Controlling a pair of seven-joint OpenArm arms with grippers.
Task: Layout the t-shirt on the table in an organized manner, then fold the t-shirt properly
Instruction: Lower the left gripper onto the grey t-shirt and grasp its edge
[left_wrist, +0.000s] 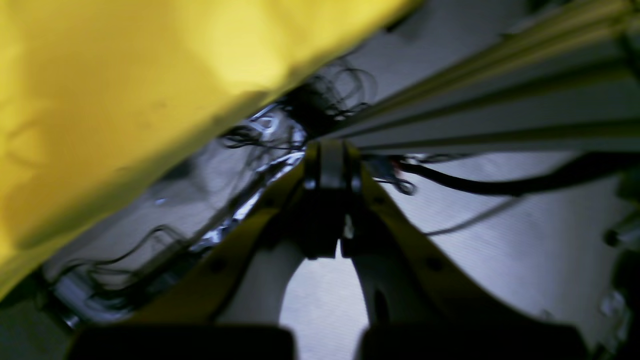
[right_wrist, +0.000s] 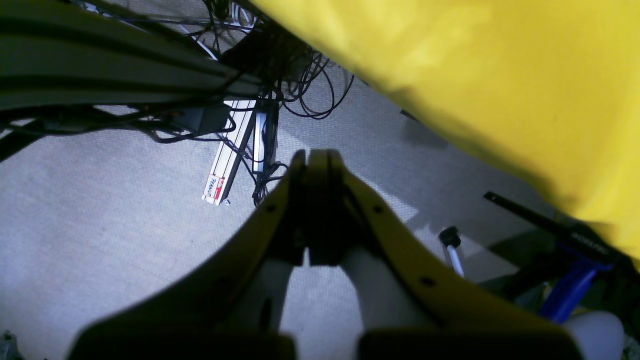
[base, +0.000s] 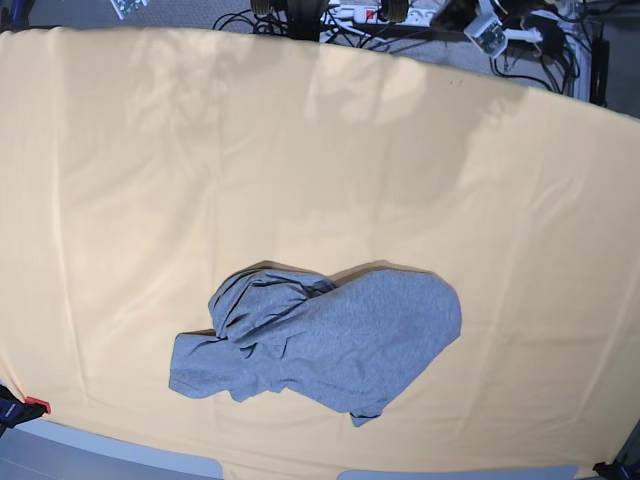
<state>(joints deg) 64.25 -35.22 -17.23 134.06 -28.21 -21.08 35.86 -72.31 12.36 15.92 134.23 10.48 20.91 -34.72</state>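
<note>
One crumpled grey t-shirt on table, two grippers closed below table edge

A robotics lab — tangled cables on grey carpet, aluminium rails beside the cloth-covered table.

t-shirt: heather-grey, crumpled in a heap — plain side up
table: pale yellow-orange cloth, faintly creased — beneath the shirt

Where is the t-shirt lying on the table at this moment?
In the base view, the t-shirt lies crumpled on the table, slightly left of centre and close to the near edge, with bare cloth all around it.
</note>
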